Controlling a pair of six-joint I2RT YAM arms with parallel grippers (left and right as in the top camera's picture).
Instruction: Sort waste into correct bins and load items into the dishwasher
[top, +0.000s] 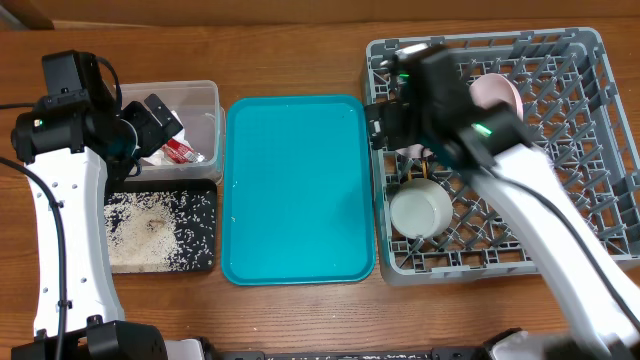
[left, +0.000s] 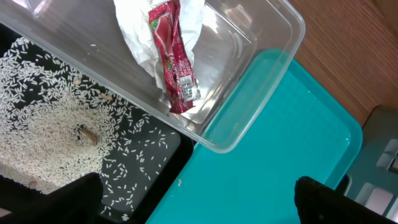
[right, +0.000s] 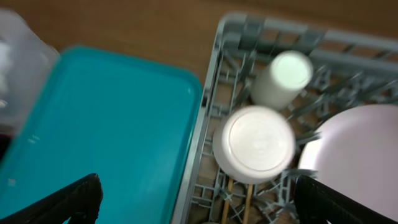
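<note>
Lying in clear tub (left: 273, 74): crumpled napkin (left: 134, 31), with the sauce packet (left: 174, 59) on top of it.
Sauce packet axis: lengthwise down the left wrist view, slightly slanted, lower end close to the tub wall beside the black tray (left: 155, 155).
Rice (left: 50, 124): scattered over the black tray, thickest toward its left half.
Teal tray (top: 295, 190): flat on the desk (top: 300, 60), between the two bins and the dish rack (top: 590, 150).
Pink plate (top: 495, 92): leaning among the pegs in the far part of the rack.
Near bowl (top: 420, 208): base up, in the rack's near-left part.
Second bowl (right: 255, 143): base up, just left of the plate.
Cup (right: 283, 78): tilted, beyond the second bowl; blurred.
Chopsticks (right: 239, 199): side by side, long axis up and down the right wrist view, far ends hidden under the second bowl.
Left tool (top: 160, 118): released, fingers spread wide, above the tub, holding nothing.
Right tool (right: 199, 208): released, fingers spread wide, over the rack's left wall, holding nothing.
</note>
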